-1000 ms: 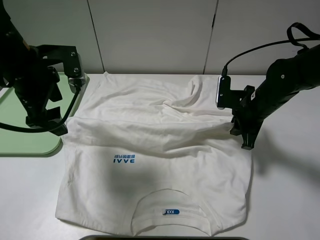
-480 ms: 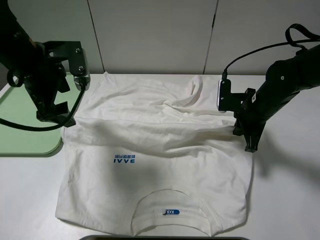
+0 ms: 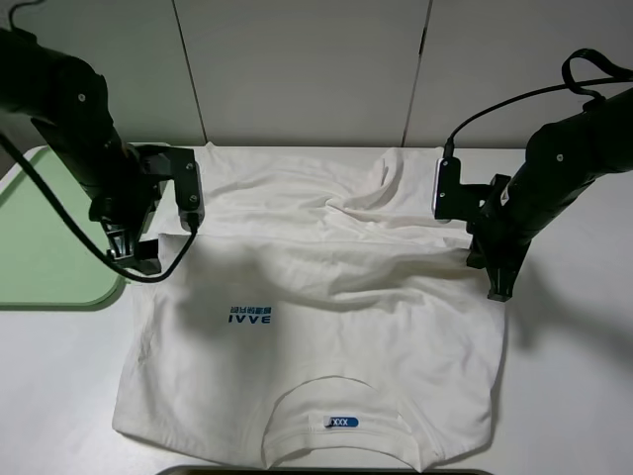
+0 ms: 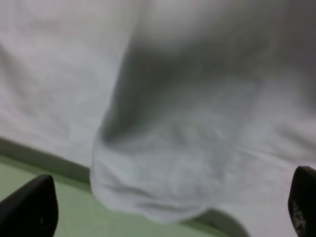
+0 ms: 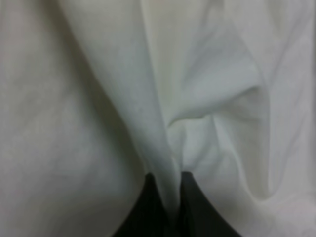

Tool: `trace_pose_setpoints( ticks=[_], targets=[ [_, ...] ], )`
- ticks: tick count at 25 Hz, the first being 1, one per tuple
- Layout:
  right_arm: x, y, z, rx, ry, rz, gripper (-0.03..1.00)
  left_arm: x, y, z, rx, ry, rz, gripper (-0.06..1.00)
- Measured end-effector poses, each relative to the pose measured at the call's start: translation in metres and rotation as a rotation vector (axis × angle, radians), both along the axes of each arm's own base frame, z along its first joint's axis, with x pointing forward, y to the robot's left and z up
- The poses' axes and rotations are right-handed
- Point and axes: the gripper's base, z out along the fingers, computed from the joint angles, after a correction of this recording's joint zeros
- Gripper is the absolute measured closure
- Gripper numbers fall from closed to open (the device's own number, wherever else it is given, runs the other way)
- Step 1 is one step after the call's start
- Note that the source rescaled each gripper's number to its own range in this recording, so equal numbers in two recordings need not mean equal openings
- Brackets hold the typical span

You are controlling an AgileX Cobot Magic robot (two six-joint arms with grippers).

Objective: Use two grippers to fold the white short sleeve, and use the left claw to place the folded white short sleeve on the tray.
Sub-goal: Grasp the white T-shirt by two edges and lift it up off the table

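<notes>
Jaws of your right gripper (image 3: 497, 287) are clamped tight on a ridge of the shirt (image 3: 316, 336) at its side edge. Those of your left gripper (image 3: 138, 259) stand wide apart over the opposite sleeve (image 4: 158, 187), gripping nothing. Treat the fold as barely begun: one grip made, no fold completed, no transfer to the tray (image 3: 40, 247). Nearest you, the collar (image 3: 336, 394) and blue label (image 3: 339, 422) lie flat on the bench (image 3: 564, 396). Blue lettering (image 3: 245, 315) sits beyond. The far hem (image 3: 297, 163) is rumpled.
</notes>
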Motion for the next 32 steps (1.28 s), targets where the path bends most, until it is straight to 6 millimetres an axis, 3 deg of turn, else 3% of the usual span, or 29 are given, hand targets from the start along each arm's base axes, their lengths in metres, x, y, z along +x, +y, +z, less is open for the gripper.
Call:
trace_pose_setpoints(
  ticks=[5,14,19,24,29,32],
  targets=[
    [0.0,0.0,0.0,-0.001,0.0,-0.002,0.97,0.021,-0.006,-0.029,-0.007,0.008,0.079,0.02],
    [0.0,0.0,0.0,-0.001,0.0,-0.002,0.97,0.053,-0.018,-0.032,-0.07,0.161,0.198,0.02],
    [0.0,0.0,0.0,-0.001,0.002,-0.004,0.97,0.069,-0.013,-0.039,-0.148,0.264,0.256,0.02],
    [0.0,0.0,0.0,0.0,0.002,-0.009,0.97,0.074,-0.001,-0.054,-0.147,0.307,0.271,0.02],
    [0.0,0.0,0.0,0.0,0.002,-0.009,0.97,0.069,-0.002,-0.055,-0.195,0.387,0.199,0.03],
    [0.0,0.0,0.0,0.0,0.002,-0.009,0.97,0.067,-0.003,-0.055,-0.207,0.401,0.194,0.11]
  ],
)
